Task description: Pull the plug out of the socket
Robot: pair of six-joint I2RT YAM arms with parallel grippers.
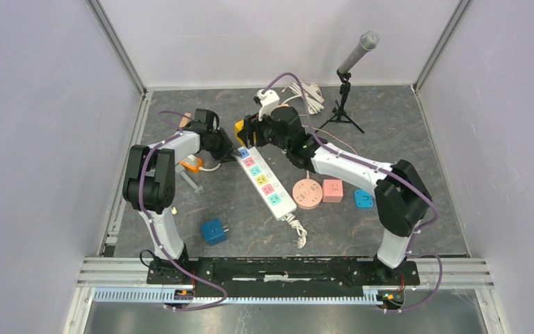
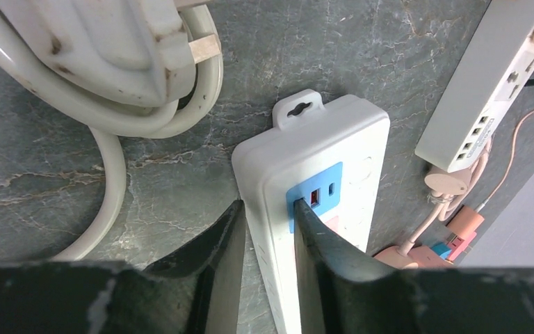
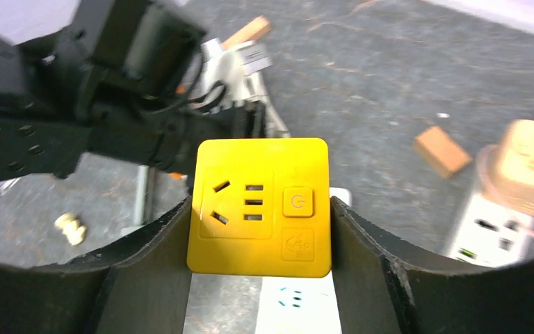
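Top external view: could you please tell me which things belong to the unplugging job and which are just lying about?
In the job: yellow square plug adapter, white power strip with coloured sockets, left gripper, right gripper.
Lying about: blue cube adapter, round peach socket, pink square adapter, grey microphone on black tripod.

The yellow plug (image 3: 259, 207) is smooth, matt plastic; the white socket strip (image 2: 320, 149) is glossier plastic; the grey veined counter (image 2: 62, 181) looks like stone, perhaps laminate.
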